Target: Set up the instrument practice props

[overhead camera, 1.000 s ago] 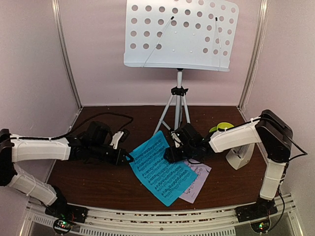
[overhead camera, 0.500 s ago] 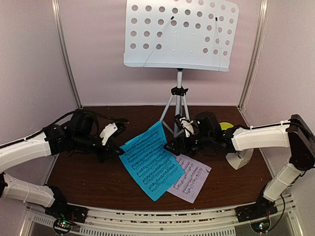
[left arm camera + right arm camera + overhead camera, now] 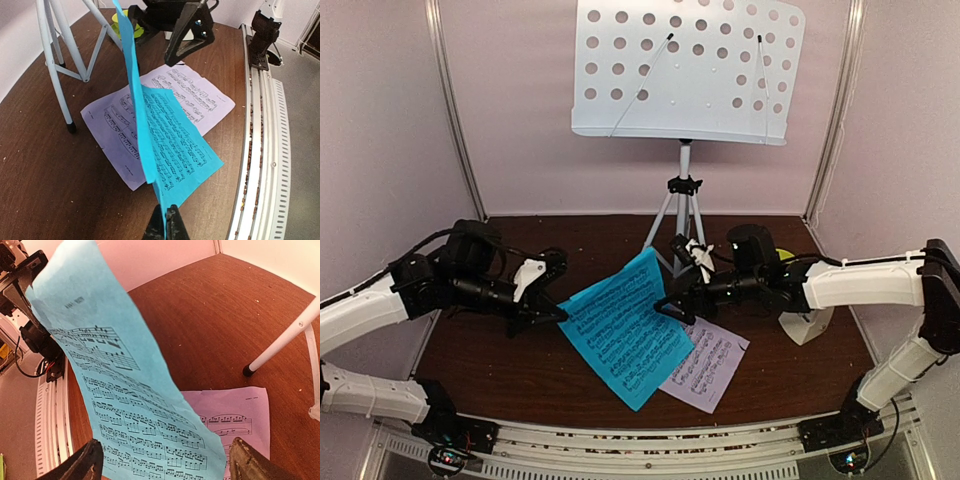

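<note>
The cyan music sheet (image 3: 620,335) is held up by its left corner, on edge and curling, its lower end near the table. My left gripper (image 3: 561,312) is shut on that corner (image 3: 167,226). My right gripper (image 3: 668,300) stands wide open at the sheet's upper right edge; the cyan sheet (image 3: 130,405) passes loosely between its fingers (image 3: 89,463). The lilac sheet (image 3: 708,365) lies flat on the table, partly under the cyan one. The perforated music-stand desk (image 3: 685,70) stands at the back on its tripod legs (image 3: 682,215). The cream metronome (image 3: 807,325) sits at the right.
A lime-green cup (image 3: 779,255) shows just behind my right arm. One tripod foot (image 3: 247,371) rests close to the lilac sheet (image 3: 235,415). The table's near rail (image 3: 255,150) runs along the front edge. Pale walls close in both sides.
The cyan sheet lay flat; my left gripper has lifted its left corner up and to the left. My right gripper has opened wide and has risen higher.
</note>
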